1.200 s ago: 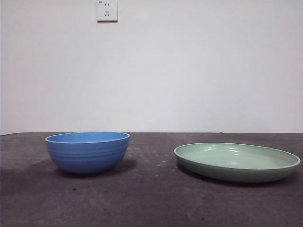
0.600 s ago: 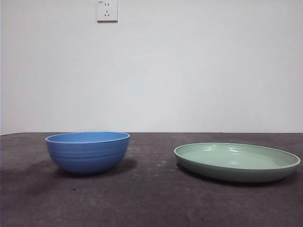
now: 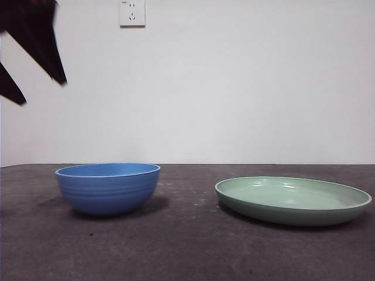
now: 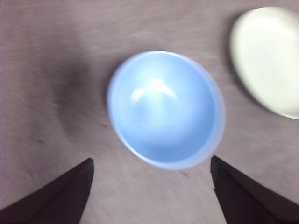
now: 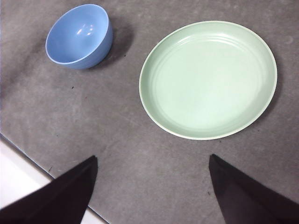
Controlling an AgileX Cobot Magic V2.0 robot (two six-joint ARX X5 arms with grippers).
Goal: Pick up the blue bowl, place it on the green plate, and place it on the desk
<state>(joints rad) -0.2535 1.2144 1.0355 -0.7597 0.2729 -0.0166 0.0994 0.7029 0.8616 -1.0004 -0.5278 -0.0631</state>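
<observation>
The blue bowl (image 3: 108, 188) stands empty on the desk (image 3: 187, 246) at the left, with faint ridges round its outside. To its right lies the green plate (image 3: 293, 200), wide, shallow and empty. My left gripper (image 3: 35, 88) shows as two dark jaws at the top left corner of the front view, high above and left of the bowl, open. Its wrist view looks down on the bowl (image 4: 166, 109), the open gripper (image 4: 150, 163) holding nothing, the plate (image 4: 268, 60) off to one side. My right gripper (image 5: 152, 161) is open high over bowl (image 5: 79, 36) and plate (image 5: 209, 79).
A white wall socket (image 3: 132, 13) sits on the pale wall behind the desk. The desk's pale edge (image 5: 18, 177) shows in the right wrist view.
The left gripper's dark jaws have come into the front view at the top left corner; before, no arm showed. Bowl and plate have not moved.
</observation>
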